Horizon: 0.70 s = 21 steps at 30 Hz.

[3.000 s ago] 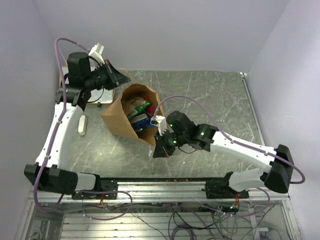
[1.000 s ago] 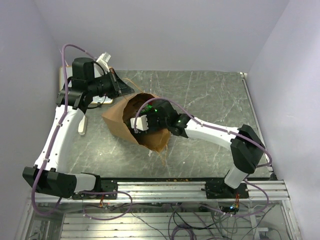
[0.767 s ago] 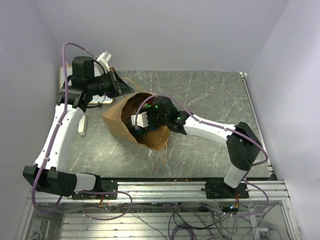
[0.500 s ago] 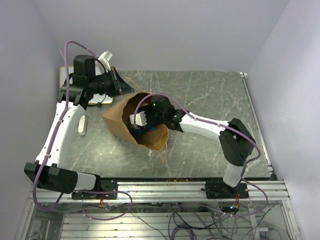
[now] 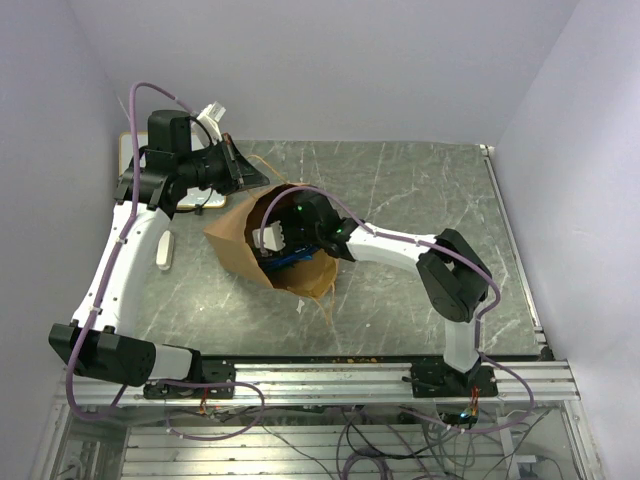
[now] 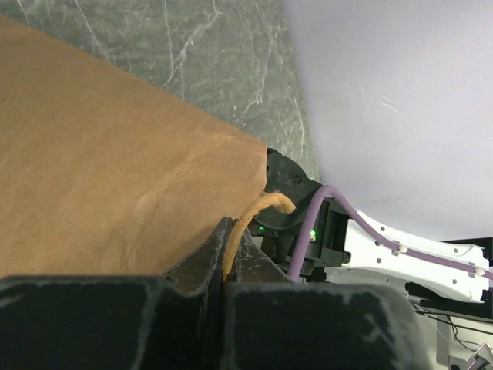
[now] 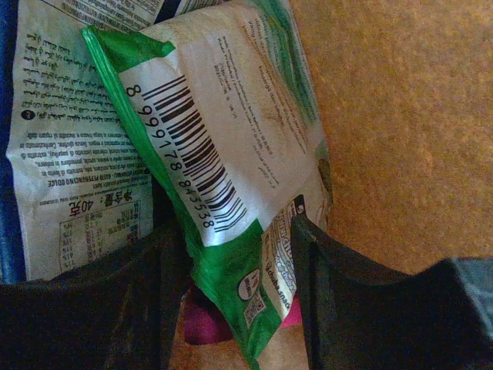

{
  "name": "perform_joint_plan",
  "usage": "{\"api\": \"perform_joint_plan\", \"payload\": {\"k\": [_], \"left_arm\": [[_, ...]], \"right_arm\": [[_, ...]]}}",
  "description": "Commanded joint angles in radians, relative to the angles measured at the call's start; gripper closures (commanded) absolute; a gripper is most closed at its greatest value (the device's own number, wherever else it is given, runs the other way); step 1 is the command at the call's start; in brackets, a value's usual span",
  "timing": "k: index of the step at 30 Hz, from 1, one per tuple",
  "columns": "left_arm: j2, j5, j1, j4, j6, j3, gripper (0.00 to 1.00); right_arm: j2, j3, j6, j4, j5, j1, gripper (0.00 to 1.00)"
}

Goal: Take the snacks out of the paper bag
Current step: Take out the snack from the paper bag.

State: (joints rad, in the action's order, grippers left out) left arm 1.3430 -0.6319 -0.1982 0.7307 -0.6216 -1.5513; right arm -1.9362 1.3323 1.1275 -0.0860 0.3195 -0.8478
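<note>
The brown paper bag [image 5: 235, 235] lies tilted with its mouth toward the right. My left gripper [image 5: 240, 170] is shut on its twisted paper handle [image 6: 254, 212], which runs up between the closed jaws [image 6: 226, 254] beside the bag's wall [image 6: 100, 169]. My right gripper [image 5: 285, 245] is deep inside the bag's mouth. In the right wrist view its jaws [image 7: 235, 262] stand apart, with the lower end of a green snack packet [image 7: 223, 154] between them. A blue and white packet [image 7: 69, 154] lies to the left and a pink one [image 7: 204, 324] beneath. A blue packet [image 5: 297, 258] shows at the mouth.
A white marker-like stick [image 5: 165, 250] lies on the table left of the bag. A small white board [image 5: 208, 201] lies behind the bag under my left arm. The bag's inner paper wall [image 7: 400, 116] is close on the right of my right fingers.
My right arm has moved from in front of the bag into its mouth and pushed deeper among the packets. My left gripper has kept hold of the handle, barely moving.
</note>
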Motion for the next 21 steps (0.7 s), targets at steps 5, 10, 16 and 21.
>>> {"api": "perform_joint_plan", "payload": {"k": [5, 10, 16, 21], "left_arm": [[0.001, -0.009, -0.004, -0.014, -0.031, -0.012, 0.93], [0.0, 0.003, -0.003, -0.004, -0.031, -0.019, 0.93], [-0.002, 0.02, 0.004, 0.007, -0.025, -0.024, 0.93], [0.005, 0.026, 0.017, 0.008, -0.018, -0.039, 0.93]], "right_arm": [[-0.051, 0.012, -0.025, -0.089, 0.046, 0.009, 0.52], [-0.047, 0.014, -0.051, -0.108, 0.057, 0.014, 0.73], [-0.022, 0.012, -0.043, -0.088, 0.083, 0.013, 0.91], [0.036, -0.006, -0.054, -0.046, 0.098, 0.014, 1.0]]}}
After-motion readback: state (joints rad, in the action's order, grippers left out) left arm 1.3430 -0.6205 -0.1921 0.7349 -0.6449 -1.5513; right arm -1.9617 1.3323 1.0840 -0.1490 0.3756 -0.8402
